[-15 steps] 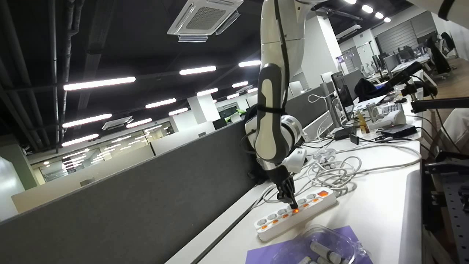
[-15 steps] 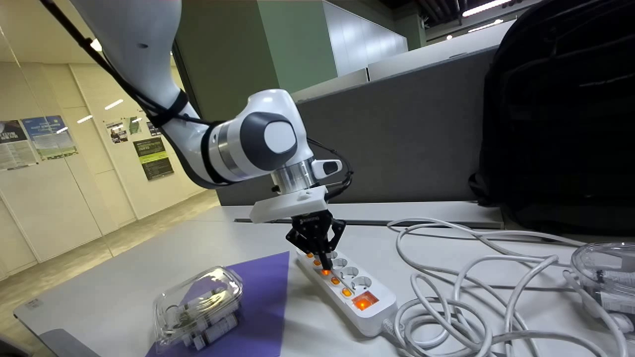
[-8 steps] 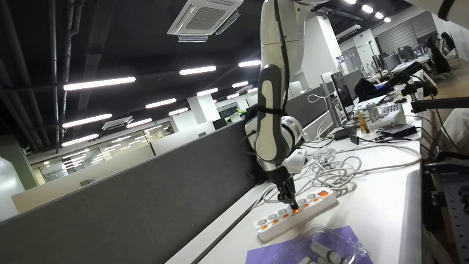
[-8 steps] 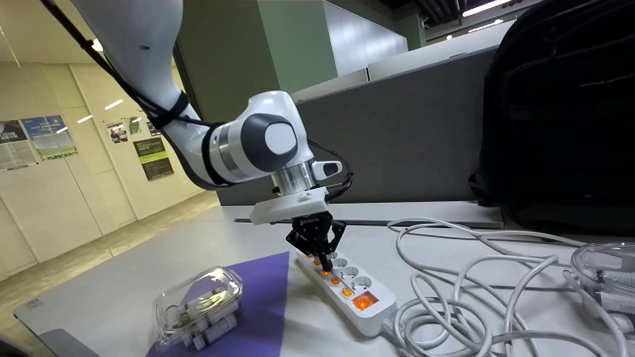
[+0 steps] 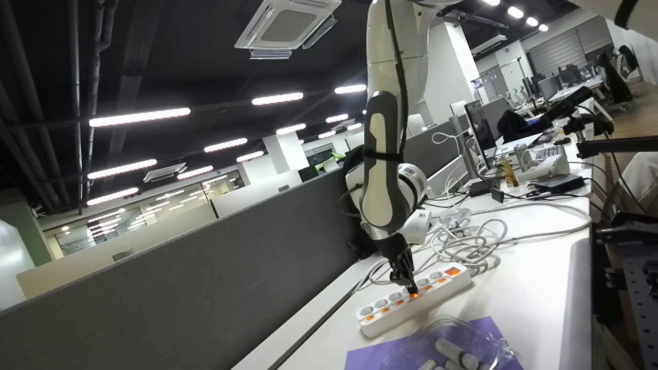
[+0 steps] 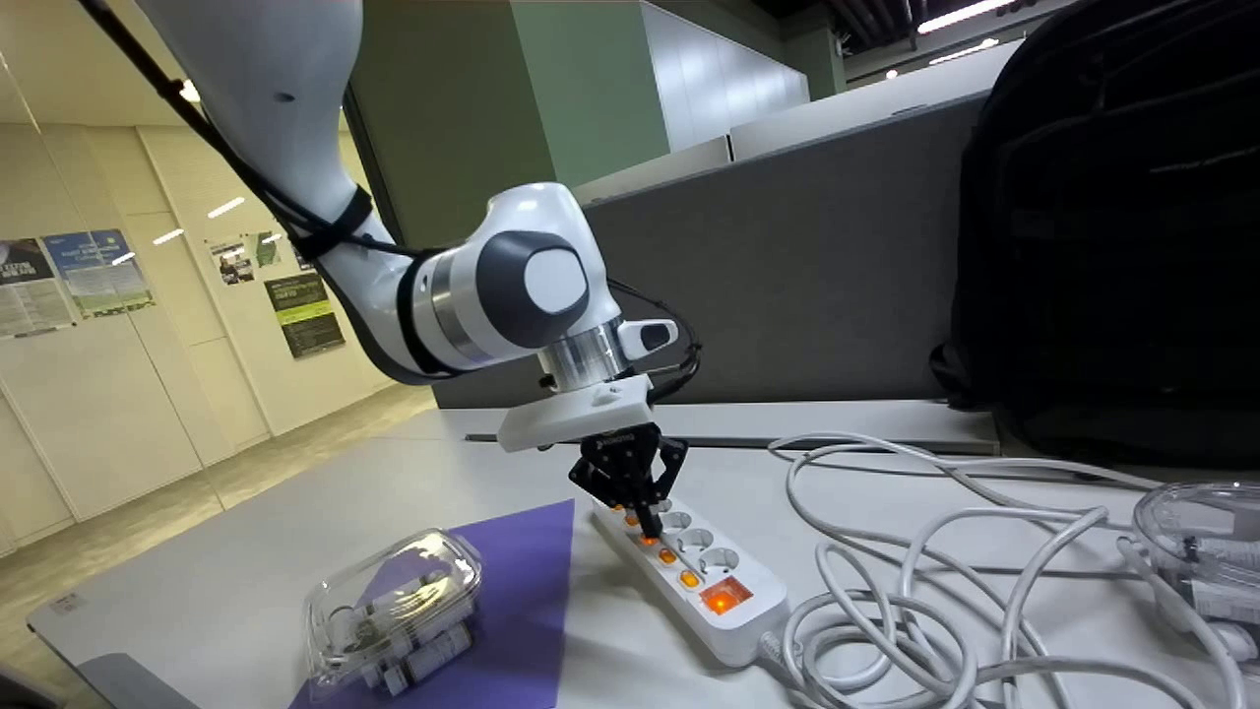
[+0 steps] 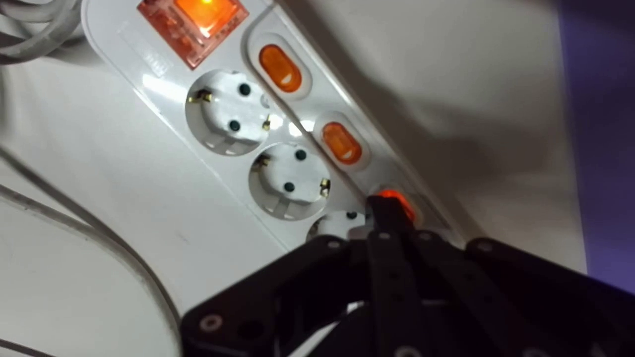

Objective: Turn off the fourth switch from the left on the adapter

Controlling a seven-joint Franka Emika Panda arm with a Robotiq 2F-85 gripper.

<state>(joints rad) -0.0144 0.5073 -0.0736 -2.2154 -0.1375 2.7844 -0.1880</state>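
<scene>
Black, closed gripper (image 7: 389, 213) at a glowing orange oval switch (image 7: 404, 203) on the glossy white plastic adapter (image 5: 421, 303).

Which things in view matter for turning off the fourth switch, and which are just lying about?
Part of the job:
adapter
fourth switch, lit, partly hidden by the claw

Just lying about:
purple sheet
clear box
second clear container
black backpack
tangled white cables, though the adapter's cord runs into them

White arm (image 6: 369, 292), grey joint cap (image 6: 502, 283), black cable (image 5: 399, 64); black jaws, pale screws (image 7: 211, 323).
</scene>
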